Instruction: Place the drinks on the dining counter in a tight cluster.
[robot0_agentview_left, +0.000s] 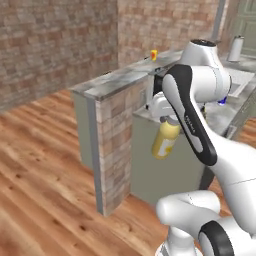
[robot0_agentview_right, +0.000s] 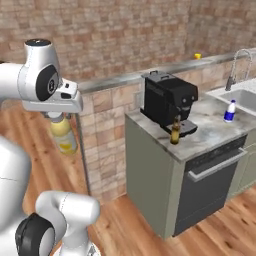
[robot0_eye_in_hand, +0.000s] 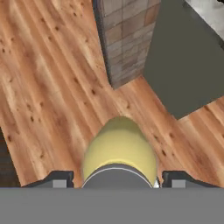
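Note:
The tall yellow bottle hangs neck-up from my gripper, which is shut on its top. It hangs in the air over the wood floor, just off the brick end of the counter. The hand view looks down along the yellow bottle between my gripper fingers. A slim dark brown bottle stands on the marble counter at the foot of the coffee machine. Near the sink stands a small blue-and-white bottle. Whether this slab is the dining counter I cannot tell.
A raised marble-topped ledge on a brick wall backs the counter, with a small yellow object on it. The black coffee machine, faucet and sink share the counter. Wood floor lies open to the left.

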